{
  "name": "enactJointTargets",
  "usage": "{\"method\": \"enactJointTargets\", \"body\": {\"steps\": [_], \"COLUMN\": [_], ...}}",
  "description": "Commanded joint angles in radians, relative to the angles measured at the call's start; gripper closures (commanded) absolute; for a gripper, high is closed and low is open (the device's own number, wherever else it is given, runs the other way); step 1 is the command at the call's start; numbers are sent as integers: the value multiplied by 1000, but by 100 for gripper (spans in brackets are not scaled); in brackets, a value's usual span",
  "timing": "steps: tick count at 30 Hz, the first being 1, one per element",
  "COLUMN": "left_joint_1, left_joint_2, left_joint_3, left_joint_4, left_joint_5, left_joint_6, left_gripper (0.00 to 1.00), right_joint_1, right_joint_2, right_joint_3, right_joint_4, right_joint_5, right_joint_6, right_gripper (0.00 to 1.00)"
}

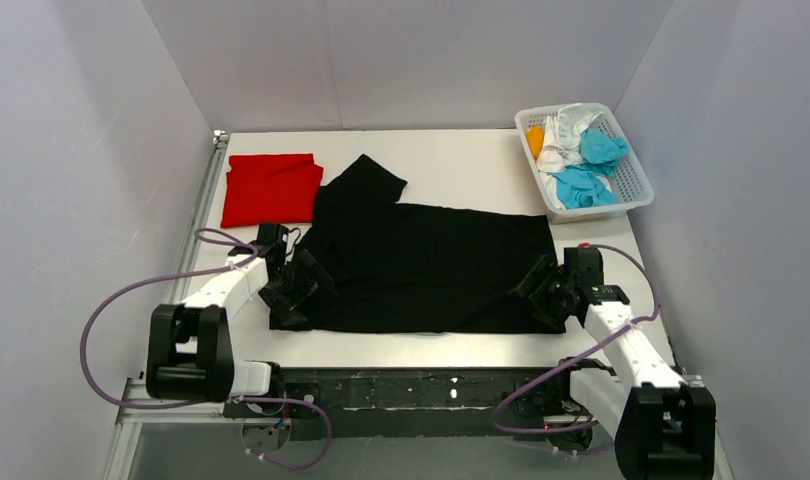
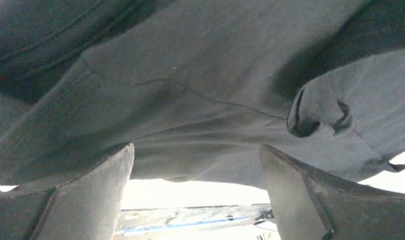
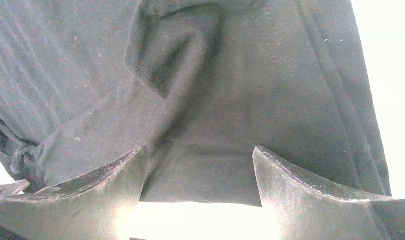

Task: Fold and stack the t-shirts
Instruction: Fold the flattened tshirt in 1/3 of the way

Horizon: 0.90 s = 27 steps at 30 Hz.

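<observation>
A large black t-shirt [image 1: 431, 265] lies spread flat across the middle of the table, one sleeve pointing to the back left. A folded red t-shirt [image 1: 271, 188] rests at the back left, touching it. My left gripper [image 1: 299, 285] is open at the black shirt's left edge. In the left wrist view the black t-shirt [image 2: 200, 90] fills the frame and my left gripper [image 2: 196, 165] straddles its edge. My right gripper [image 1: 541, 290] is open at the shirt's right edge. In the right wrist view the black t-shirt's [image 3: 230, 90] hem lies between the spread tips of my right gripper [image 3: 200, 160].
A white lattice basket [image 1: 633, 178] stands at the back right, holding crumpled cyan [image 1: 593, 170], white [image 1: 561, 135] and orange [image 1: 535, 140] t-shirts. Grey walls close in the table on three sides. Purple cables loop beside both arm bases.
</observation>
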Motion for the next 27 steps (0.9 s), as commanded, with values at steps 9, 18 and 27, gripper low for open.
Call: {"method": "enactJointTargets", "body": {"steps": [9, 18, 27], "left_joint_1": [3, -1, -41], "left_joint_2": [-393, -301, 85], "left_joint_3": [-156, 27, 164], "left_joint_4": [-458, -349, -143], "left_joint_5": [-110, 47, 99], "left_joint_6": [-31, -2, -3], "left_gripper": [2, 2, 2], "right_joint_1": [-1, 0, -1], "right_joint_2": [-299, -322, -193], "right_joint_3": [16, 162, 185], "right_joint_4": [-444, -337, -185], "right_joint_5": [-27, -72, -129], "right_joint_6": [60, -57, -63], "right_gripper": [16, 14, 14]}}
